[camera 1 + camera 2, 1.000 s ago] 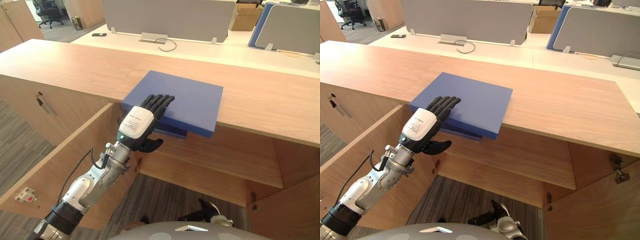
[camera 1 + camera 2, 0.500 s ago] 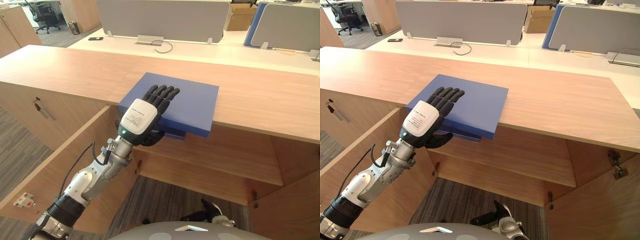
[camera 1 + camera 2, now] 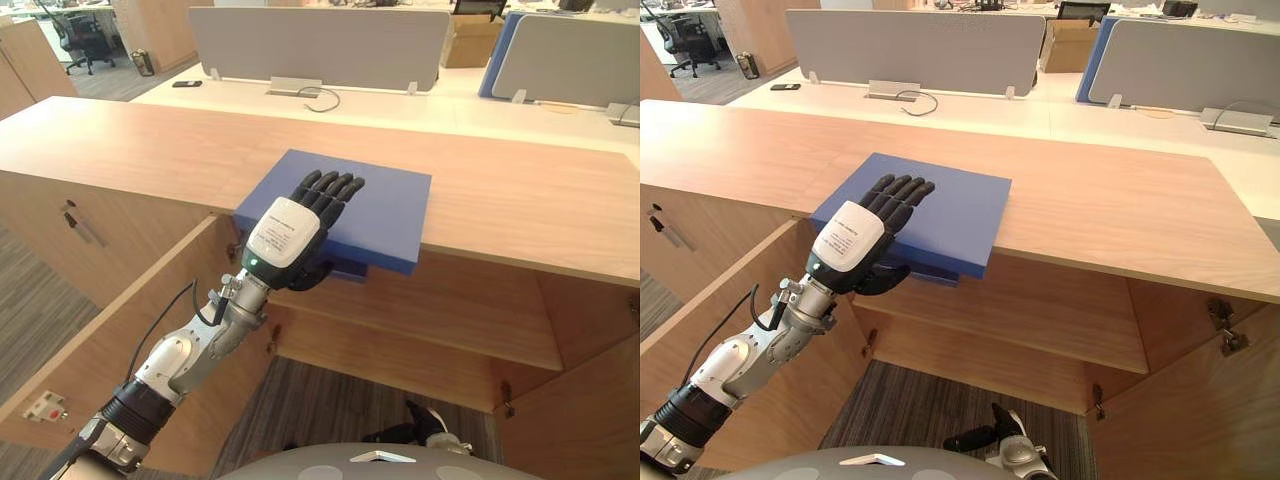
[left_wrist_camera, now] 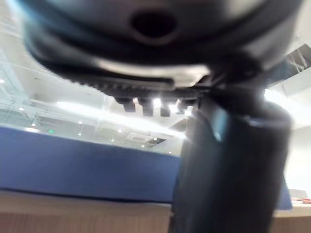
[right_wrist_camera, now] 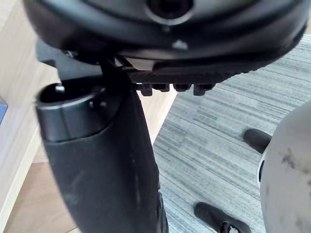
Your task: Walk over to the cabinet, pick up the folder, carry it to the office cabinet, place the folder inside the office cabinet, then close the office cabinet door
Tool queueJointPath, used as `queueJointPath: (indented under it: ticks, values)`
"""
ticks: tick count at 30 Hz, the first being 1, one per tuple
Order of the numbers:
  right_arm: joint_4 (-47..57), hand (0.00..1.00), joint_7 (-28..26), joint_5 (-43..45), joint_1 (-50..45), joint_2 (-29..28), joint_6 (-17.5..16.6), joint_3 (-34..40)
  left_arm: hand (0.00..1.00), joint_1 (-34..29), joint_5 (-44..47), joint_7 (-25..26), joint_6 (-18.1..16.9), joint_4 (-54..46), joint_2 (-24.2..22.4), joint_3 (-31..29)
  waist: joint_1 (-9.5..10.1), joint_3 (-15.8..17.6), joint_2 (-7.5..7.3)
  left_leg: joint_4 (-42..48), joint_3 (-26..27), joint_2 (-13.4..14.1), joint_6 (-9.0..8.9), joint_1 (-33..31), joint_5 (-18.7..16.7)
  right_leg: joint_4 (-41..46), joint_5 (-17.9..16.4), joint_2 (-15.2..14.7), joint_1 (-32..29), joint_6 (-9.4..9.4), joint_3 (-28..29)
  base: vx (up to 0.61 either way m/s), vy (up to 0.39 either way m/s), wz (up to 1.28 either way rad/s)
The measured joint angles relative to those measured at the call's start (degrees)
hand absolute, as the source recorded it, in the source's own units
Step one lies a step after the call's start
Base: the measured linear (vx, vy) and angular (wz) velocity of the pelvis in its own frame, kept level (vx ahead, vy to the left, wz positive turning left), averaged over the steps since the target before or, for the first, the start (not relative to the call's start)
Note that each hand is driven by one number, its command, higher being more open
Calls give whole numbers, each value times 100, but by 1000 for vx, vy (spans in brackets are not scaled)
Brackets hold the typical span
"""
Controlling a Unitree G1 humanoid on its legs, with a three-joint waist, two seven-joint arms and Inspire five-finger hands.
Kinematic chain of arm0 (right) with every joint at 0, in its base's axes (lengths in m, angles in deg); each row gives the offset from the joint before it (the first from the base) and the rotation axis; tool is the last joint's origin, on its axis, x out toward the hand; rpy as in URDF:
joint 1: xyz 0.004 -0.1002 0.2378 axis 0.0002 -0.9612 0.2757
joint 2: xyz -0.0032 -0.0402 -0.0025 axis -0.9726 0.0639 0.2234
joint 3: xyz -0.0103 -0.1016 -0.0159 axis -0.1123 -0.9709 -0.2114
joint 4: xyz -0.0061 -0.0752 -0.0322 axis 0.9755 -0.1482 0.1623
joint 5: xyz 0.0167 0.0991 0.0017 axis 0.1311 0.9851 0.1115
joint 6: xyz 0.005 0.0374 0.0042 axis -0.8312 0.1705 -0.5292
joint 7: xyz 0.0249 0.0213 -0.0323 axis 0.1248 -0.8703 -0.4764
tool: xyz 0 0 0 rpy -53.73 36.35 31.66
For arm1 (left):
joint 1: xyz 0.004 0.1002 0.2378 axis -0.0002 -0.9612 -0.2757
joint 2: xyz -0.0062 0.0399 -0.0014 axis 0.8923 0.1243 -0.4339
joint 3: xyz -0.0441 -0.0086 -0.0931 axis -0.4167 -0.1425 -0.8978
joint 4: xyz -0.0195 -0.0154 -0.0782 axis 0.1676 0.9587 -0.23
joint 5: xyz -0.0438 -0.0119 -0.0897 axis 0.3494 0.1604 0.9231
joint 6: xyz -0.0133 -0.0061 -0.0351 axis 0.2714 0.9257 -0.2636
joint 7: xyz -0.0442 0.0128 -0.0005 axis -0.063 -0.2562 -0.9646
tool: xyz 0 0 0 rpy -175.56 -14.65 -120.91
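Lying on the cabinet top (image 3: 150, 140), folder (image 3: 390, 215) overhangs near edge; left hand (image 3: 285, 232) is open at that edge, straight fingers (image 3: 330, 188) above, thumb (image 4: 228, 170) beneath, seen against the blue edge in left wrist view; right hand (image 5: 102, 160) relaxed over carpet (image 5: 218, 131).

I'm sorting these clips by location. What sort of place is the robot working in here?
Most likely an open-plan office: grey desk divider screens stand on white desks behind, a swivel office chair sits at far left, and the long wooden cabinet in front holds a blue folder.
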Motion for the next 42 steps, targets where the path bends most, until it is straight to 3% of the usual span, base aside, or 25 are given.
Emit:
queueJointPath:
  ticks: [10, 11, 21, 25, 28, 34, 38, 42]
  values:
    - [52, 100, 0, 0, 11, 2, 10, 5, 100, 62, 5, -14, 231, 544, -71, -31, -115, 10, -15, -86, 69, -2, 1, 63, 3, -16, 1, -12, -3, 2, 30, 5, -4, -3]
    - [52, 100, -2, -3, 11, 2, 14, 3, 0, 144, 5, -14, 232, 641, -115, -30, -109, 13, -20, -85, 69, -2, 1, 64, 3, -13, 1, -13, -3, 2, 30, 0, 0, 0]
    - [55, 100, -1, -213, 54, 2, 22, 2, 0, 552, -21, 214, 405, 903, -276, -99, -153, 29, -35, -85, 93, -1, 1, 76, 4, -11, 7, -19, -7, 15, 62, -3, -1, -1]
    - [53, 100, 2, -224, 59, 4, 54, -2, 0, 690, -24, 695, 434, 853, -452, -241, -130, 38, -59, -76, 96, -1, 2, 76, 4, -9, 13, -22, -6, 26, 65, -2, -1, -1]
    - [55, 100, 4, -223, 105, 1, 57, 1, 0, 821, -214, 713, 497, 850, -433, -344, -259, 42, -49, -76, 106, -5, 8, 79, 9, -10, 20, -28, -7, 36, 70, -2, -1, -1]
    - [51, 100, 9, -227, 109, 3, 64, 54, 0, 858, -254, 694, 583, 727, -446, -366, -265, 46, -51, -91, 118, -4, 8, 81, 8, -33, 22, -26, -12, 38, 79, 0, 0, 0]
    - [38, 100, 18, -225, 102, 3, 62, 78, 0, 503, -199, 533, 725, -92, -668, -387, -234, 67, -76, -86, 143, -5, 16, 69, -12, -58, 21, -68, -15, 39, 128, 0, 0, -2]
    - [-70, 100, 86, -210, 92, 3, 61, 102, 0, -256, 265, 267, 485, -1367, -1388, 3, -193, 74, -98, -23, 150, -16, 58, -1, -66, -72, 24, -77, -46, 44, 139, 0, 0, 0]
